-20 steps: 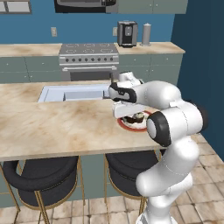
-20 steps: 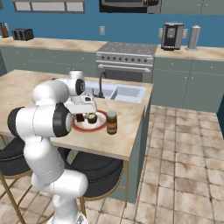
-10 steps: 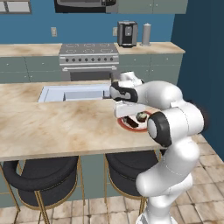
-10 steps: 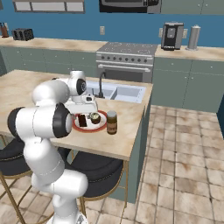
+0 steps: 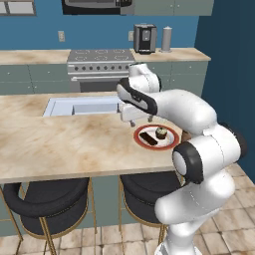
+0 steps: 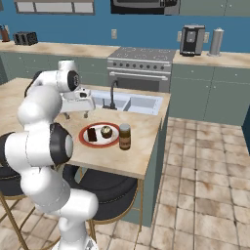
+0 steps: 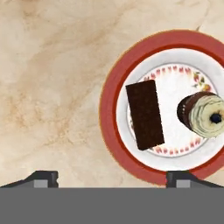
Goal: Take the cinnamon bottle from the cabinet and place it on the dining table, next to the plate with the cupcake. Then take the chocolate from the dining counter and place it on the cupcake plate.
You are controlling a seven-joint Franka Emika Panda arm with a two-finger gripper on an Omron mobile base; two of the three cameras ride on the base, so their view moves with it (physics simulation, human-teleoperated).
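On the desk (image 5: 60,144), near its sink-side end, the plate with the cupcake (image 7: 114,105) carries the chocolate (image 7: 145,114) lying flat on its white centre, with the cupcake (image 7: 204,114) just beside it at 3 o'clock in the hand view. Chocolate and cupcake stand apart, not touching. Above the plate hangs the tool (image 7: 113,176), its fingertips (image 7: 43,177) spread wide and gripping nothing; in the hand view the right one is over the plate's lower rim, the left one over bare desk. From the right base view the cinnamon bottle (image 6: 124,136) stands upright on the desk just beside the plate (image 6: 84,140), at its 3 o'clock. A sink (image 6: 129,103) lies beyond, at 12 o'clock.
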